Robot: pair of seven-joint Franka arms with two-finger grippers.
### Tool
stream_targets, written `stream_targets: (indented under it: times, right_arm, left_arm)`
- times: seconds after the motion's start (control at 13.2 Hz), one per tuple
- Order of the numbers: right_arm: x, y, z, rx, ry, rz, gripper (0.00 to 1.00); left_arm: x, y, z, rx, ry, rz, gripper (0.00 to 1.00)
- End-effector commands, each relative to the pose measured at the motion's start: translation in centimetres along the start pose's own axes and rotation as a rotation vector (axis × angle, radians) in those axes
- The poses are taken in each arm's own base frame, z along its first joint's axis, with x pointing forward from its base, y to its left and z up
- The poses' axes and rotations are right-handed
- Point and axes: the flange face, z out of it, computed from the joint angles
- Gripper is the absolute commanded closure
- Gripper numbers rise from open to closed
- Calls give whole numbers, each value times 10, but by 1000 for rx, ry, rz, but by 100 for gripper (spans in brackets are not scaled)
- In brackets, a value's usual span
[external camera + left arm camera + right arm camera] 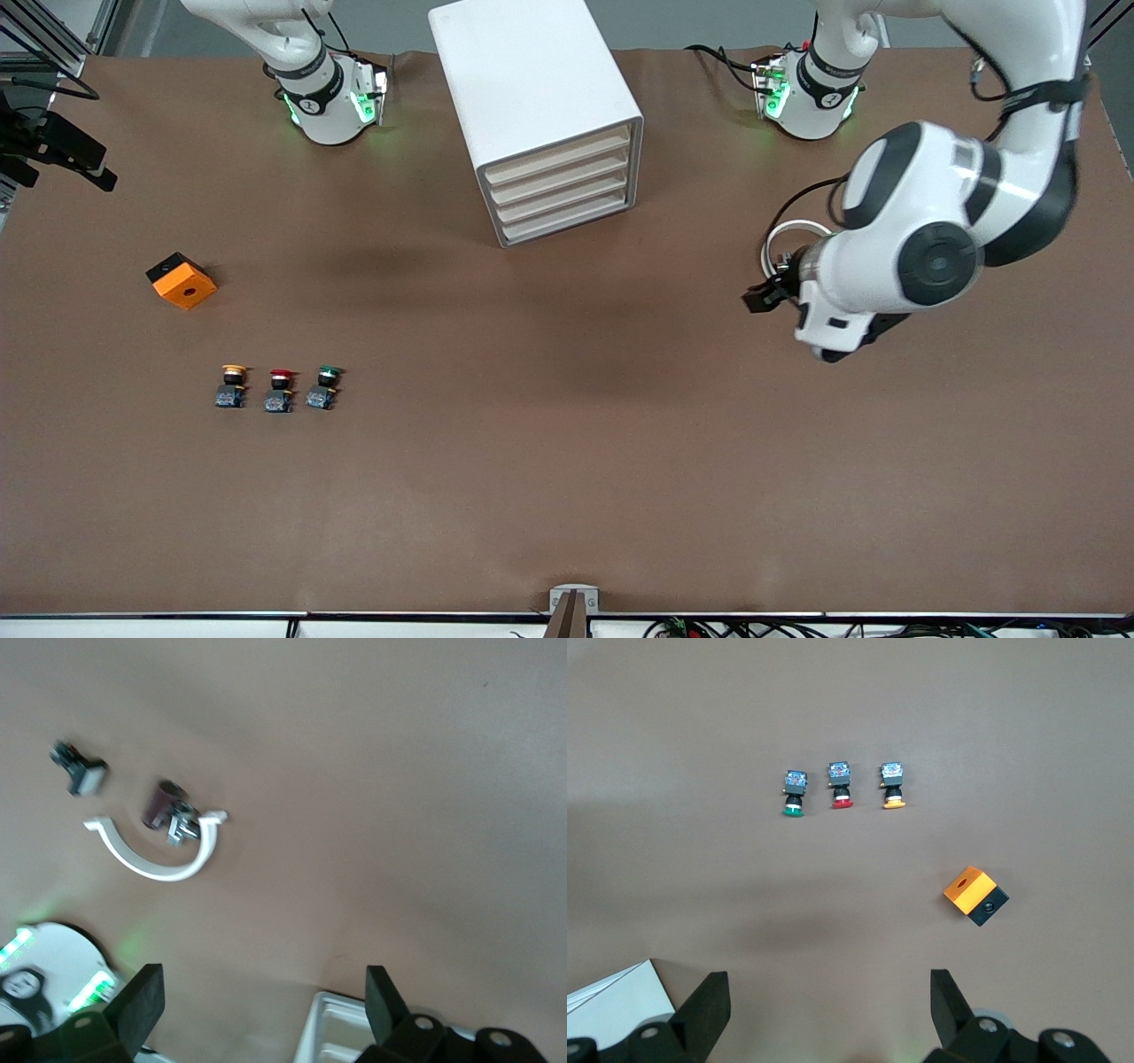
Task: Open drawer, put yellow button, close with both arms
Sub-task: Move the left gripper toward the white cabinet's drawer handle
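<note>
Evidently nothing of the task has been started: the drawer (558,151), uppermost of four alike in the white cabinet (532,80), is seen pushed in flush with the three below it, its slat front turned toward the front camera so that it can be reached from the open tabletop (567,461). The yellow button (232,386) lies on its side with its cap pointing away from the front camera, well apart from the cabinet and nearer to the front camera, toward the right arm's end of the tabletop; it is set at the end of a short row, just beside the red-capped button (280,391), with the green-capped button (324,388) next along. An orange and black box (182,280) lies near the row, farther from the camera. The left hand (261,1001) is held over bare tabletop toward the left arm's end, its fingers spread wide with nothing between them; a white curved clip (159,850) and small parts are seen below it. The right hand (828,1001), likewise spread and empty, is held high, looking down on the buttons, which suits it, by position, to fetch the yellow one.
</note>
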Motion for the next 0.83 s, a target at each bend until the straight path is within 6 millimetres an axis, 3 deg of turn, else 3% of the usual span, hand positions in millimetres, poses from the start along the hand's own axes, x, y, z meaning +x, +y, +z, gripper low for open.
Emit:
stream_targets:
  times: [0.0,0.3,0.53,0.76]
  right_arm:
    - [-8,5,-1,-3,2,-26,0]
    - [-8,4,-1,-5,2,-29,0]
    - [-8,5,-1,-5,-1,-28,0]
    - [-8,4,-6,-5,-4,-29,0]
  left_arm:
    - [-15,47,21,-10,-47,-178,0]
    - [-41,100,63,2,-121,-431,0]
    - [-60,115,74,5,-276,-604,0]
    - [-66,127,92,52,-461,-756,0]
